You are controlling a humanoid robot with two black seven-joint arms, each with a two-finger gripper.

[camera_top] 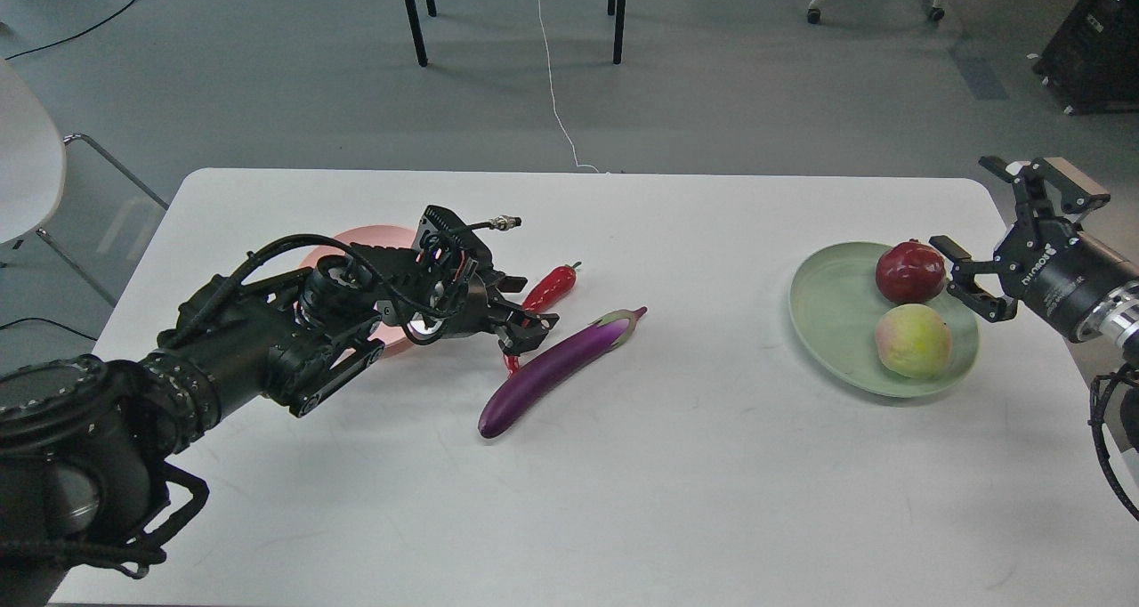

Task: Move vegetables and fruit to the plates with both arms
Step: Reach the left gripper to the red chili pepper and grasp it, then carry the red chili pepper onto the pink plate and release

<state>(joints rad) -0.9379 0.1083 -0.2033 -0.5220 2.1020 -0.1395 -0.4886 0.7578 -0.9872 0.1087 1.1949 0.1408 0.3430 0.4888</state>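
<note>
White desk. Eggplant: mid-desk, lying diagonal. Mango-like fruit, pomegranate: on green plate, right side. Right pincer: spread, empty, just beside pomegranate. Left pincer: fingers parted astride chili pepper; grip cannot be told. Pink plate: far left, mostly behind left arm.

Left arm enters from 8 o'clock, runs low toward 2 o'clock, cables looped over wrist. Left claw at its far end, just left of centre, fingers spread apart, pointing to 3 o'clock, low by tabletop. Right arm enters from 3 o'clock edge, silver wrist ring visible, lettering on black body. Right claw points to 10 o'clock, fingers parted, one upper and one lower, nothing between them. Claws well apart.
</note>
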